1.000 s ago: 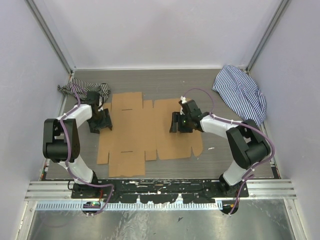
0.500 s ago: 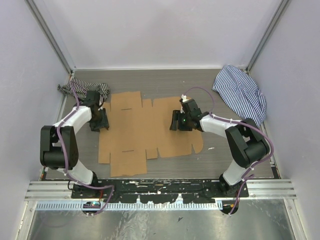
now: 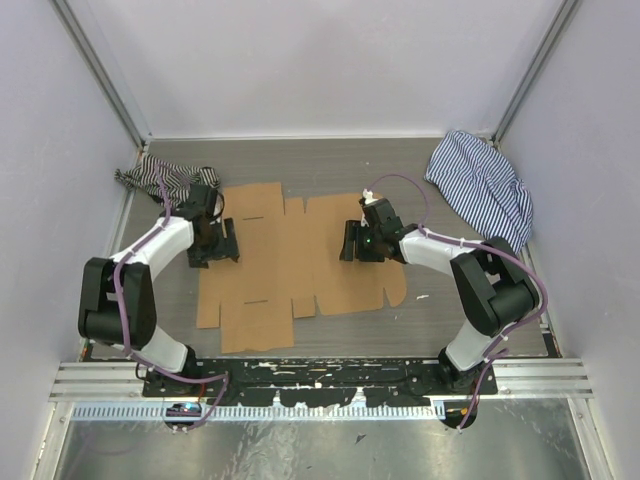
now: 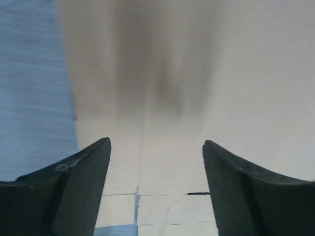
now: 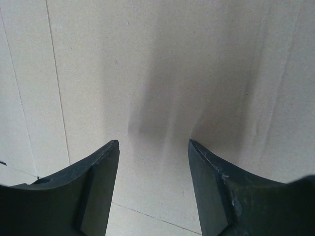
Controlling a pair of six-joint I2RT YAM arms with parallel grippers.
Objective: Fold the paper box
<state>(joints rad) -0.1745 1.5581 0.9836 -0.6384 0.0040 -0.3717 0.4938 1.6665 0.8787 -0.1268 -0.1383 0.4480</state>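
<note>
The paper box (image 3: 290, 262) is a flat brown cardboard sheet with flaps and creases, lying unfolded on the table between the arms. My left gripper (image 3: 222, 243) hovers low over its left edge, open, with bare cardboard (image 4: 167, 73) and a crease under the gap (image 4: 156, 142) and table showing at the left. Over the sheet's right part my right gripper (image 3: 352, 243) points left, also open (image 5: 153, 141). Only flat cardboard (image 5: 162, 64) lies beneath it, and nothing sits between its fingers.
A blue-striped cloth (image 3: 482, 188) lies at the back right corner. A darker striped cloth (image 3: 160, 178) is bunched at the back left, just behind the left arm. Walls close in the table on three sides.
My left gripper has moved right, from beside the sheet's left edge to over it. The right arm and the sheet have stayed put.
</note>
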